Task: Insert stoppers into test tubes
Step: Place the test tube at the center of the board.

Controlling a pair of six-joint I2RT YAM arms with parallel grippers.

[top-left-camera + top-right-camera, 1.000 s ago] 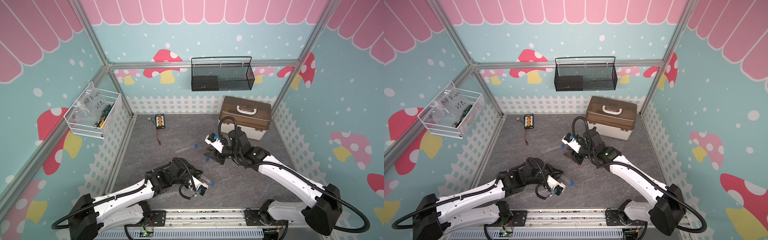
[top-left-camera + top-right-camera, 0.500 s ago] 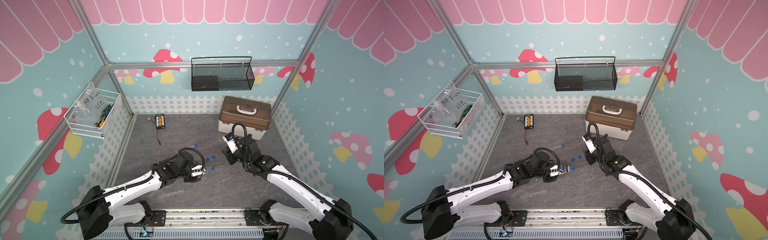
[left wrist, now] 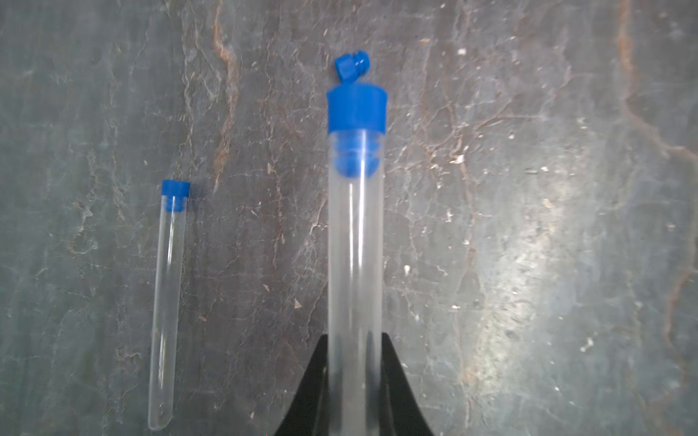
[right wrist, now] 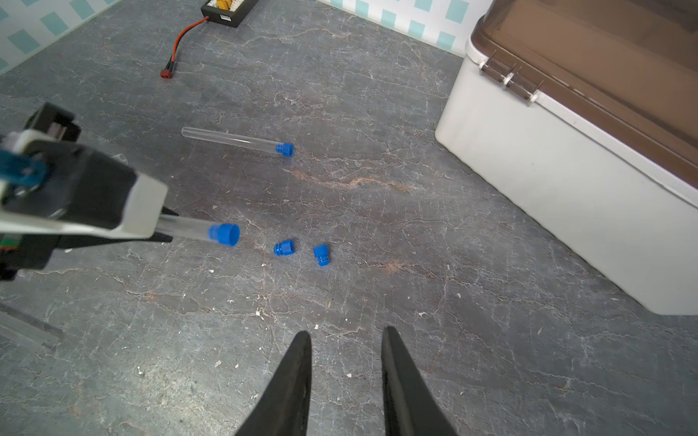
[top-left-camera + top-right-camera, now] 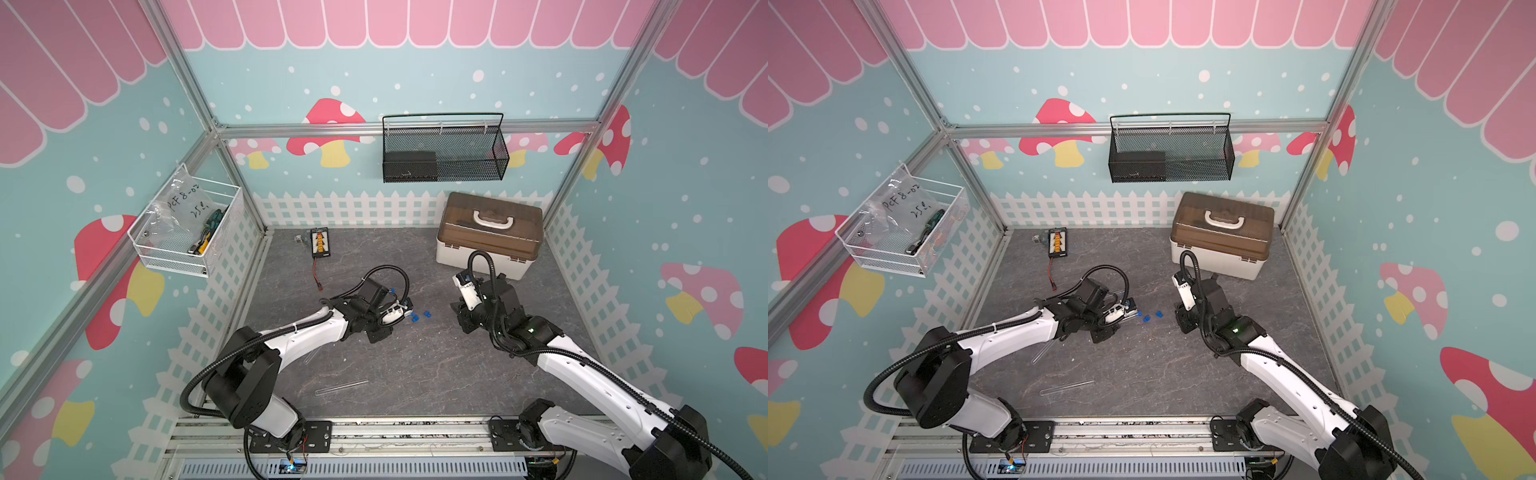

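Two of four tubes carry stoppers at this stage. My left claw (image 3: 354, 341) is clamped on the held tube (image 3: 355, 245) over mid-table. Its stopper (image 3: 357, 109) sits with its ribs inside the mouth and its cap against the rim, so seating looks complete. My right claw (image 4: 346, 334) hangs empty above the table (image 4: 472, 339), jaws narrowly parted.

Step in hand, as I judge it: lay this tube down. Done well, I lower it flat beside the finished tube (image 3: 166, 294), short of the two loose stoppers (image 4: 284, 248) just ahead of its tip. I let go only once it rests, since it may roll.

Long axis: roughly level, in line with my jaws. The stoppered end points away from my wrist, toward the right claw; the rounded end is hidden. Two bare tubes (image 5: 340, 387) lie nearer my base.
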